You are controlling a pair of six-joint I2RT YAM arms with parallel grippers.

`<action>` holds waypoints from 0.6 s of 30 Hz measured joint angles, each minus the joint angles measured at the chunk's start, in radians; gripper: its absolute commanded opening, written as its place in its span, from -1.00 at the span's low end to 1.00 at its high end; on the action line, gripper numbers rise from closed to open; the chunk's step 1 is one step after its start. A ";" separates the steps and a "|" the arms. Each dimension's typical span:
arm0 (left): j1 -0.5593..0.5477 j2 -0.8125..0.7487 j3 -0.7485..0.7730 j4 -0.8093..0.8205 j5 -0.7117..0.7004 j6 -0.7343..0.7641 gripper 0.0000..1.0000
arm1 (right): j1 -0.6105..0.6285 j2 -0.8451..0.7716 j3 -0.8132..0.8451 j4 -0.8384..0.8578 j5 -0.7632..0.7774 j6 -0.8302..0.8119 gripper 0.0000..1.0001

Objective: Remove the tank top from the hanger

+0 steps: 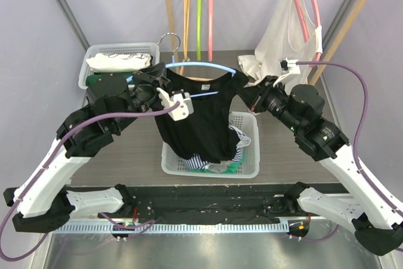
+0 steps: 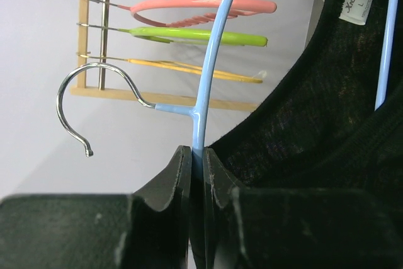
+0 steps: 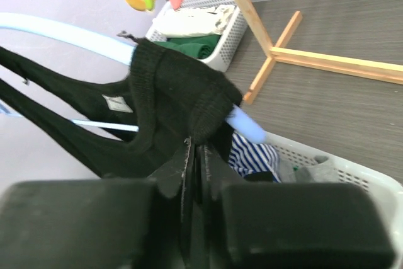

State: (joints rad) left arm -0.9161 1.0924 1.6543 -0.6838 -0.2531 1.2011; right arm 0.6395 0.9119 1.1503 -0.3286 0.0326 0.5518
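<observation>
A black tank top (image 1: 195, 124) hangs on a light blue hanger (image 1: 203, 63) with a metal hook (image 1: 170, 39), held up over a white basket. My left gripper (image 1: 165, 76) is shut on the hanger's blue wire (image 2: 208, 86) just below the hook (image 2: 70, 102); the tank top (image 2: 315, 124) fills the right of that view. My right gripper (image 1: 247, 86) is shut on the tank top's bunched shoulder strap (image 3: 182, 89) at the hanger's right end. That rounded blue tip (image 3: 245, 124) pokes out beside the fingers (image 3: 214, 162).
A white basket (image 1: 250, 169) of mixed clothes sits under the tank top. A second basket (image 1: 119, 50) with folded clothes stands back left. Behind, a wooden rack (image 1: 352, 17) carries coloured hangers (image 1: 200, 11) and a white top on a pink hanger (image 1: 286, 29).
</observation>
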 measured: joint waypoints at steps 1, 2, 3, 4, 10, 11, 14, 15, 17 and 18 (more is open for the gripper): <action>0.000 -0.003 0.000 0.000 0.001 -0.002 -1.00 | 0.000 0.000 0.002 0.003 -0.002 -0.003 -0.98; 0.000 -0.004 0.000 0.000 0.002 -0.004 -1.00 | 0.000 0.000 0.003 0.008 -0.004 -0.003 -0.98; -0.001 -0.005 0.000 0.000 0.002 -0.007 -1.00 | 0.001 -0.003 0.006 0.011 -0.006 -0.004 -0.98; -0.001 -0.005 0.000 0.000 0.002 -0.010 -1.00 | 0.001 -0.009 0.008 0.014 -0.006 -0.004 -0.98; -0.001 -0.005 0.000 -0.001 0.002 -0.014 -1.00 | 0.001 -0.080 0.010 -0.005 0.012 -0.012 -0.99; -0.001 -0.005 -0.002 -0.001 0.002 -0.014 -1.00 | 0.001 -0.098 0.013 -0.011 0.024 -0.015 -0.98; -0.001 -0.005 -0.003 -0.002 0.002 -0.014 -1.00 | 0.001 -0.138 0.022 -0.021 0.065 -0.020 -0.98; -0.001 -0.005 -0.004 -0.002 0.003 -0.014 -1.00 | 0.001 -0.151 0.023 -0.024 0.089 -0.023 -0.99; -0.001 -0.005 -0.004 -0.002 0.003 -0.014 -1.00 | 0.001 -0.167 0.024 -0.036 0.134 -0.025 -0.98; -0.001 -0.005 -0.004 -0.002 0.003 -0.014 -1.00 | 0.001 -0.174 0.024 -0.045 0.161 -0.027 -0.99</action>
State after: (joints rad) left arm -0.9173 1.0874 1.6505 -0.6853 -0.2501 1.1866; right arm 0.6407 0.7383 1.1744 -0.3737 0.1940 0.5251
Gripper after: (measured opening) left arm 0.125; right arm 0.028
